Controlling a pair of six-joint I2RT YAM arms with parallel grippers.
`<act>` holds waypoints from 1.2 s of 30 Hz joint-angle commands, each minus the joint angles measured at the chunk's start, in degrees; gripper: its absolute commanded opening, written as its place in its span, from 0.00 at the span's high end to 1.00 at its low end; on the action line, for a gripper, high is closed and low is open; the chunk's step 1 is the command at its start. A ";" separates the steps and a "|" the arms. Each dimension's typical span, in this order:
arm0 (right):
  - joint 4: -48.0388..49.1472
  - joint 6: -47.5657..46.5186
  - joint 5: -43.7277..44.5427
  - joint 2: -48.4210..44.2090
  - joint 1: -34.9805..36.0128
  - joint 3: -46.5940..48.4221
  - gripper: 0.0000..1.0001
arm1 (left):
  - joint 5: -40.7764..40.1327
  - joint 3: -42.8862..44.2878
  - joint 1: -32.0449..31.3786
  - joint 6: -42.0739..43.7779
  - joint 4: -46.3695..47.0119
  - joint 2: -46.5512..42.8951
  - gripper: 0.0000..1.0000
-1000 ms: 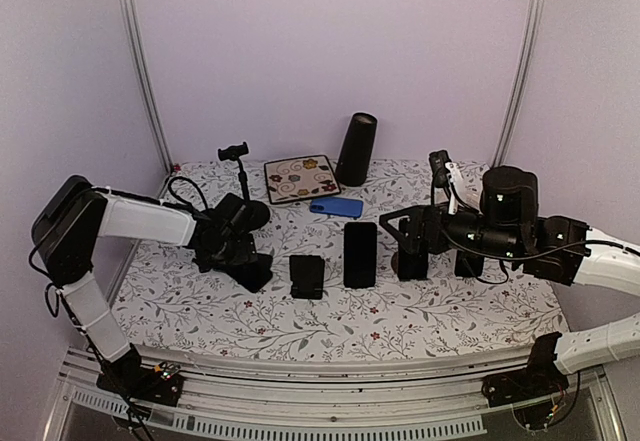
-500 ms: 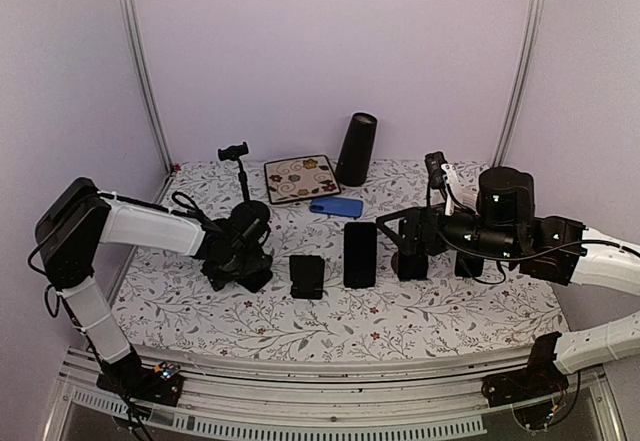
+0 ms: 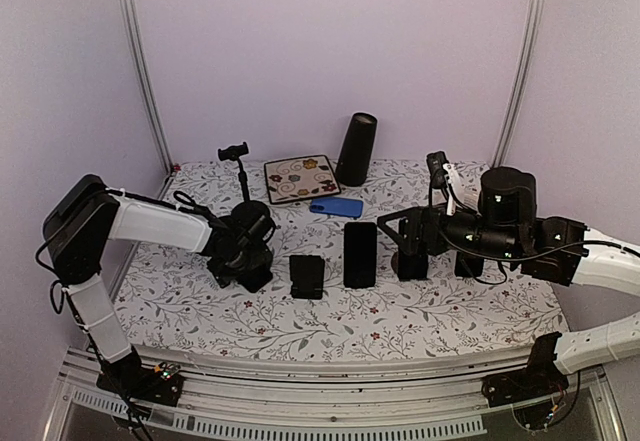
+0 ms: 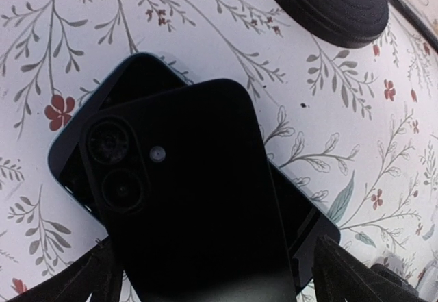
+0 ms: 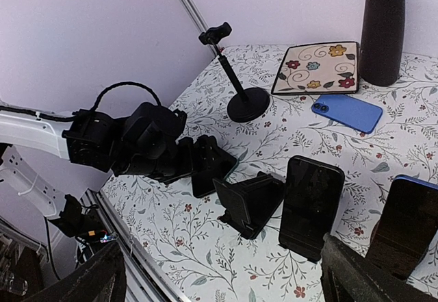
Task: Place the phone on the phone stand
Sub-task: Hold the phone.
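The left fingers (image 4: 89, 281) are spread fully apart and grasp nothing. They are seen at the lower corners of the left wrist view, set to either side of a black phone (image 4: 198, 199) — presumably so that its long edges can be closed upon. The phone is laid camera side up on the floral desk (image 4: 356, 151), not directly but across a second, blue-rimmed phone (image 4: 147, 72), at a slight angle to it. Whether the fingertips are touching either one cannot be told. The round black base of a clip stand (image 4: 328, 4) is seen just beyond. The empty phone stand (image 5: 250, 203) is found near the left fingers, towards the middle of the desk, with a dark phone (image 5: 311, 203) propped upright just beside it. The right fingers (image 5: 85, 278) are likewise opened wide and empty, held off at the right side — apparently so that the left arm's reach is not obstructed. The step in hand is judged to be the pick-up, so the task is hardly begun. Only the upper phone should be gripped, since the one beneath could be dragged or lifted along with it.
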 commanded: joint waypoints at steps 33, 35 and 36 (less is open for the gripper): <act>1.71 0.73 -0.34 -0.02 -0.12 -1.63 0.01 | -3.49 -4.17 -1.30 11.62 3.31 -3.70 0.52; 1.86 0.77 -0.43 0.33 -0.15 -1.31 0.01 | -3.34 -5.53 -1.27 12.27 4.66 -5.62 0.56; 1.90 0.77 -0.51 0.55 -0.15 -1.17 0.01 | -3.37 -6.15 -1.31 12.57 5.00 -6.31 0.59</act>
